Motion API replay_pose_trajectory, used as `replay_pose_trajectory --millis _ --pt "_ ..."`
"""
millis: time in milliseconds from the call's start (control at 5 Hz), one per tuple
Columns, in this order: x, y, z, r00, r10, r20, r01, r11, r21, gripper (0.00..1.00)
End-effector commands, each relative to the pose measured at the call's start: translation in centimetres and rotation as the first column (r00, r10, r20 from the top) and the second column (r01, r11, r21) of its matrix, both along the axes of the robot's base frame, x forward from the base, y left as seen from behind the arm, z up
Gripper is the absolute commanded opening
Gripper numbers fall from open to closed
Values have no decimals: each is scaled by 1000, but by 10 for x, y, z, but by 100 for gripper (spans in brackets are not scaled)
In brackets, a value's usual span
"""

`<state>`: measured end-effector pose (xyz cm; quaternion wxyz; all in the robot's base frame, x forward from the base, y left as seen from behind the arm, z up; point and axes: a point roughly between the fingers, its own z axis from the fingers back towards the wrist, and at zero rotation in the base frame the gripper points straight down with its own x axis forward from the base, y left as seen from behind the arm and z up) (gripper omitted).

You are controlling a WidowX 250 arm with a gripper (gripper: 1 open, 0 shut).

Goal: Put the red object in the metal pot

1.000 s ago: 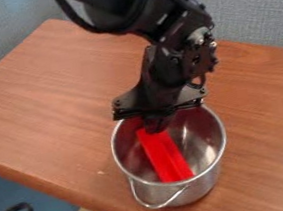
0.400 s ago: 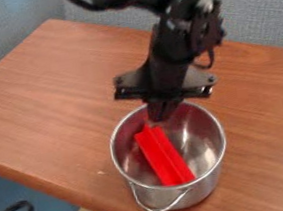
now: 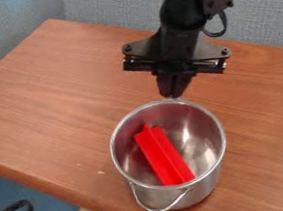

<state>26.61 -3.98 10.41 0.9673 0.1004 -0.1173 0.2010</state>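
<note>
**Now: red object lying inside the metal pot**

Above the pot's far rim, the black arm reaches steeply down, its gripper (image 3: pixel 178 84) clear of the metal pot (image 3: pixel 174 163) and holding nothing; how far the jaws are parted cannot be told. Inside the pot the red object (image 3: pixel 162 155) lies on the bottom, the pot standing on the wooden table (image 3: pixel 34 89).
</note>
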Motion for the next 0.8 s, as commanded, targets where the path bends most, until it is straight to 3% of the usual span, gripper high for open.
replay_pose_trajectory --millis 0,200,400,600 --pt "3 9 -5 1000 -5 5 5 1000 -7 100" --pt "0 15 -8 997 -73 -29 73 997 -26 100" --pt "4 20 -13 996 -80 -37 78 996 -35 100" --pt "3 33 -3 996 -72 -46 70 997 -37 100"
